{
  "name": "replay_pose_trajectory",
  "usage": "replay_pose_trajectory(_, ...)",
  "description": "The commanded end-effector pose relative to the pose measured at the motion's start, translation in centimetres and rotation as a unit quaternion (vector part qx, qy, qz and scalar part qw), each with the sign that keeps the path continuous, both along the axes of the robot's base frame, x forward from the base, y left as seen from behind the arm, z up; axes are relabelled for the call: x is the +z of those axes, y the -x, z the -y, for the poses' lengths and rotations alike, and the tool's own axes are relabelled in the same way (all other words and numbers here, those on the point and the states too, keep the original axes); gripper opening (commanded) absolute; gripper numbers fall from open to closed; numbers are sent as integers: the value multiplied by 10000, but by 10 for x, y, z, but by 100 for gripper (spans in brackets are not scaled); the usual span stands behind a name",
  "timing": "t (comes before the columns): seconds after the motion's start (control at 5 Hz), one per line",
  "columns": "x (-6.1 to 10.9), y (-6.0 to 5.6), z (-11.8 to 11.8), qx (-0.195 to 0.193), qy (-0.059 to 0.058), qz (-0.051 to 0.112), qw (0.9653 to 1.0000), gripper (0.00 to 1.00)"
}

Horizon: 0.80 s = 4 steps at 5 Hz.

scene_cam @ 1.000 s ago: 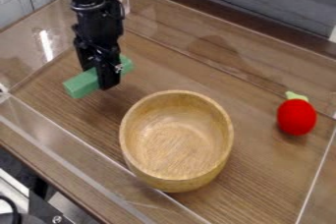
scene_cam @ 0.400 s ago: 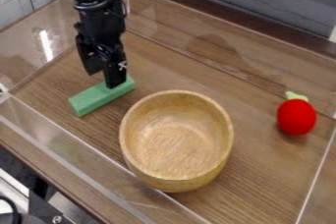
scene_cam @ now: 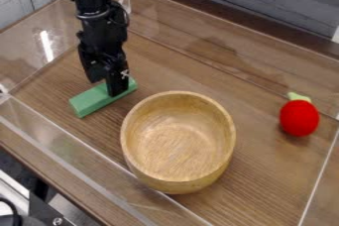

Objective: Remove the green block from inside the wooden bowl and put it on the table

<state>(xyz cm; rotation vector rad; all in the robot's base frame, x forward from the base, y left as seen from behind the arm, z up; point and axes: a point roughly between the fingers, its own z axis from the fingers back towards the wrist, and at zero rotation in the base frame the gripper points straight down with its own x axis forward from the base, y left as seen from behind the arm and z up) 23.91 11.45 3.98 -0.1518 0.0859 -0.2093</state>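
The green block [scene_cam: 95,99] lies flat on the table [scene_cam: 225,56], just left of the wooden bowl [scene_cam: 177,139] and outside it. The bowl holds nothing. My gripper [scene_cam: 106,74] hangs right above the block's far end, black fingers pointing down, open, with nothing between them. Its fingertips stand close over the block; whether they touch it I cannot tell.
A red strawberry-like toy [scene_cam: 299,117] sits at the right, near the clear acrylic wall [scene_cam: 315,185]. Acrylic walls also run along the front and left edges of the table. The arm's black column rises toward the top left.
A second ago the gripper held the green block above the table. It has since opened, the block now lies on the table, and the gripper has come down slightly.
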Motion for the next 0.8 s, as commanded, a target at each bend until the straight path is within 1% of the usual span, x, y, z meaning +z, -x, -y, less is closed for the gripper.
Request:
replay_pose_trajectory(0.0,13,-4,0,48,35,126,9999,100)
replay_pose_trajectory(0.2,18,-4,1,97,122,108,9998,100)
replay_pose_trajectory(0.6,28,-5,2,185,239,76,9995,100)
